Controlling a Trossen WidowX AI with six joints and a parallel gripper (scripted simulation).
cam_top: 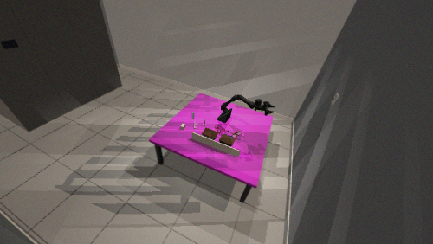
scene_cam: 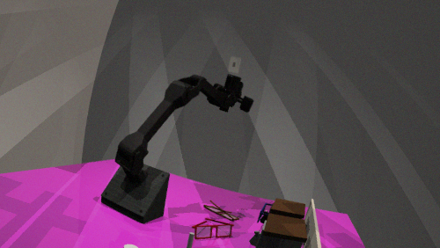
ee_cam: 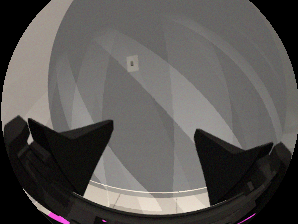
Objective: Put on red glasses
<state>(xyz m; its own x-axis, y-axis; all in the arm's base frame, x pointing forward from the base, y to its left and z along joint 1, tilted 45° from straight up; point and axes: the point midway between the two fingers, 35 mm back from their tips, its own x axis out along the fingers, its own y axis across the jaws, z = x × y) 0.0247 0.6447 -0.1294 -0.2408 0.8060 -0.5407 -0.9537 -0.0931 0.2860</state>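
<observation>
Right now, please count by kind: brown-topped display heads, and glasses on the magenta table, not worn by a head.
Brown-topped display heads: 2
Glasses on the table: 2 (red-framed glasses, thin brown-framed glasses)
Total: 4

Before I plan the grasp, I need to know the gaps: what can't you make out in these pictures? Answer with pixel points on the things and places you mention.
- Green tag: too small and blurred to find in the top view; not discernible in the exterior view.
- Faces of the display heads (cam_top: 210,133) (scene_cam: 286,225): turned away in the exterior view, tiny from the top.
- Pale object (scene_cam: 130,246): cut off by the exterior view's bottom edge.
</observation>
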